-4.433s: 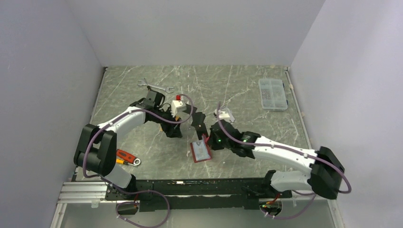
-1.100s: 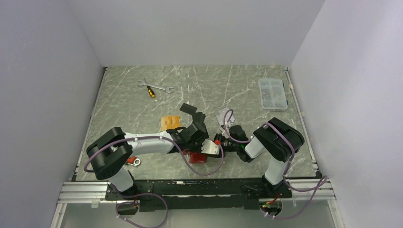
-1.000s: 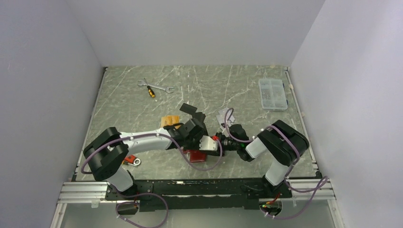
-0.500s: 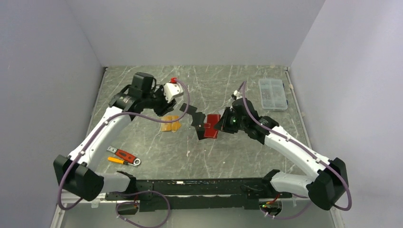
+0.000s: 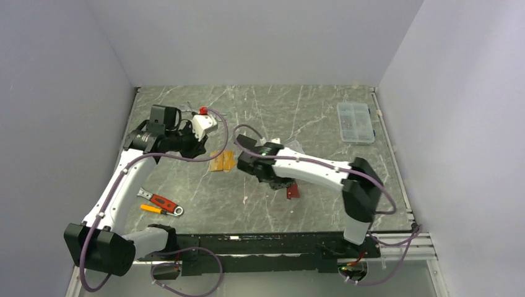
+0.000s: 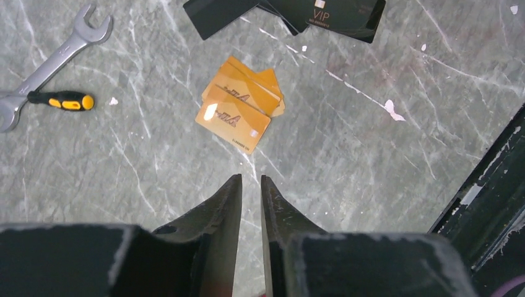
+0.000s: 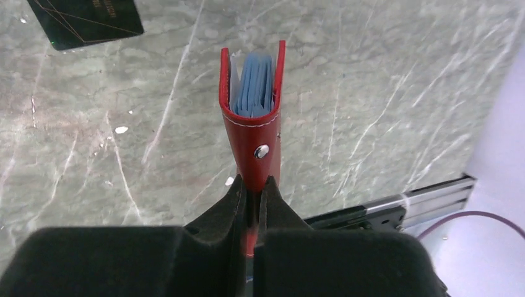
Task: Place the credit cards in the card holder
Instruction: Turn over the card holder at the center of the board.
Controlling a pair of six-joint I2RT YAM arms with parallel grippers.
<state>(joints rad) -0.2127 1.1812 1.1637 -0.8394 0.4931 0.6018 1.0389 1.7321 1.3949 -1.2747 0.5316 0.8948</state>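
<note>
Orange credit cards (image 6: 238, 111) lie in a small fanned stack on the marble, also seen in the top view (image 5: 221, 161). Black credit cards (image 6: 297, 9) lie beyond them, and one black card (image 7: 86, 21) shows in the right wrist view. My left gripper (image 6: 251, 178) hovers above the table short of the orange stack. Its jaws stand a narrow gap apart with nothing between them. My right gripper (image 7: 254, 182) is shut on the tab end of the dark-red card holder (image 7: 254, 133). It holds the holder off the table with the pale sleeves pointing away. In the top view only a red corner of the card holder (image 5: 292, 192) shows.
A wrench (image 6: 49, 62) and a small screwdriver (image 6: 62, 100) lie left of the orange stack. A red-handled tool (image 5: 162, 203) lies near the front left. A clear compartment box (image 5: 355, 122) sits at the back right. The right arm (image 5: 322, 170) stretches across the table's middle.
The right gripper has shifted slightly right, carrying the card holder with it. The left arm has shifted slightly left, and its jaws have narrowed.
</note>
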